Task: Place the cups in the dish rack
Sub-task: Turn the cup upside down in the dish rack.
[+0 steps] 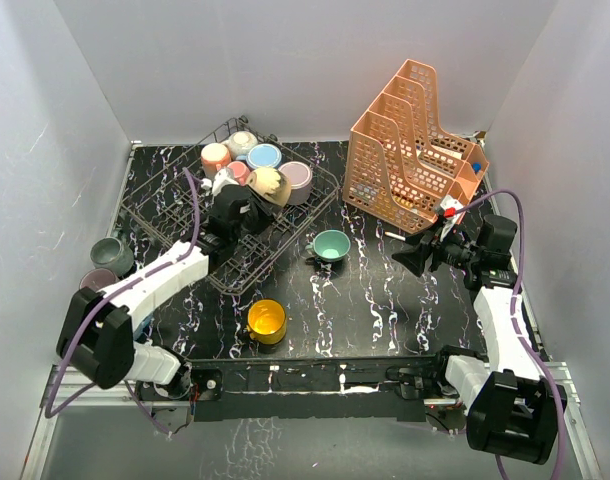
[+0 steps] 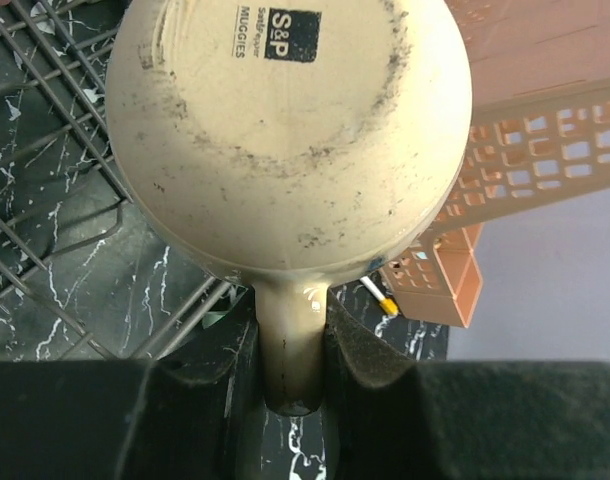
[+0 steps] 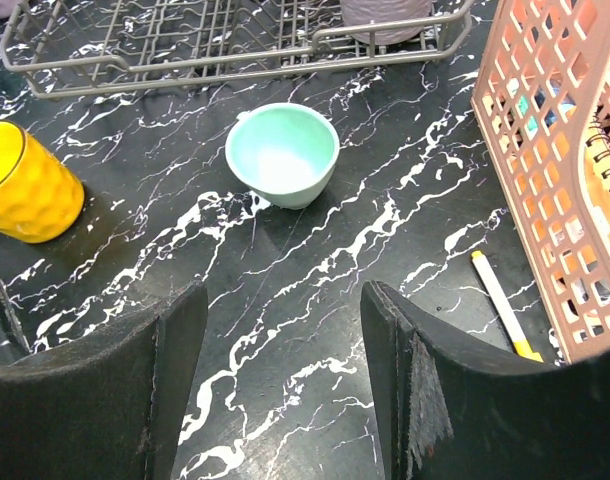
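The likeliest trouble is a swivel. The left hand (image 2: 295,345) pinches only the handle of the cream glazed ceramic cup (image 2: 285,130), its pads pressed on either side of that thin loop. The heavy bowl could turn in the grip, or slip out if it catches a tine on the way down. A knock is the second worry. In the top view the cup hangs over the 2 o'clock part of the dark grey wire dish rack (image 1: 255,255), with a lilac ceramic cup (image 1: 296,181) just beside it at 3 o'clock (more cups crowd the rack's 12 o'clock end). Released off-square, it would probably tip onto that neighbour.

The cup's stamped base faces the wrist camera, so its mouth-to-base axis seems to run away from the arm and down toward the rack, mouth leading; how steeply cannot be told. Its handle points back at about 8 o'clock, into the hand.

The right hand (image 3: 285,295) is spread and empty above the black marbled bench (image 3: 315,250). A pale teal ceramic cup (image 3: 282,155) stands mouth up at 12 o'clock in its own view.
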Controlling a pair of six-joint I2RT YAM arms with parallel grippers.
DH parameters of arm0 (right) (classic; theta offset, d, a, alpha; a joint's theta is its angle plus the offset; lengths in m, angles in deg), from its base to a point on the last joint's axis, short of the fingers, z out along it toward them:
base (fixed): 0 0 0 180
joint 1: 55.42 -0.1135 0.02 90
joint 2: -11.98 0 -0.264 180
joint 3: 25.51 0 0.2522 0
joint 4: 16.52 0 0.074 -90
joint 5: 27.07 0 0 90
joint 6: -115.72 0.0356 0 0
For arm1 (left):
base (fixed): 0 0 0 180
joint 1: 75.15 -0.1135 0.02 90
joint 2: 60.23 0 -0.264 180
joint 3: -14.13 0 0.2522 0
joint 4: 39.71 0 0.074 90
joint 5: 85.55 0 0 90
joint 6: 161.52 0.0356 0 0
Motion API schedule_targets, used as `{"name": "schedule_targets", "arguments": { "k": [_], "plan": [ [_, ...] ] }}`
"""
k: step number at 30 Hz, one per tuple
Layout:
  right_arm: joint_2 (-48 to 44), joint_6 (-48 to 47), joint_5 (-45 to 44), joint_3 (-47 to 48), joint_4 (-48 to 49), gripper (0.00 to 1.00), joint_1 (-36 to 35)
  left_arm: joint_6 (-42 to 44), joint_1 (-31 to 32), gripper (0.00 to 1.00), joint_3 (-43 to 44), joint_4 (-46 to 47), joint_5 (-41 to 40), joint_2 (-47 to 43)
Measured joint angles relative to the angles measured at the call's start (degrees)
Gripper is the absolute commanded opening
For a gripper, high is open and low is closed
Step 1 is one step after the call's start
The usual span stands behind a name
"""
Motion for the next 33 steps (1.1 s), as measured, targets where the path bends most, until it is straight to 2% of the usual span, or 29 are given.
{"name": "schedule_targets", "arguments": {
  "k": [6,16,33],
  "plan": [
    [-0.2,-0.7,-1.6,0.0,-0.3,0.65,0.0,3.4,0.0,0.0,3.5,-3.0,-2.4,5.8],
    [-0.2,-0.8,-2.6,0.0,-0.3,0.65,0.0,8.2,0.0,0.0,7.2,-5.0,-7.4,9.7],
    [1.0,-0.8,-4.5,0.0,-0.2,0.65,0.0,10.5,2.0,0.0,10.0,-7.9,-14.4,15.0]
  ]
}}
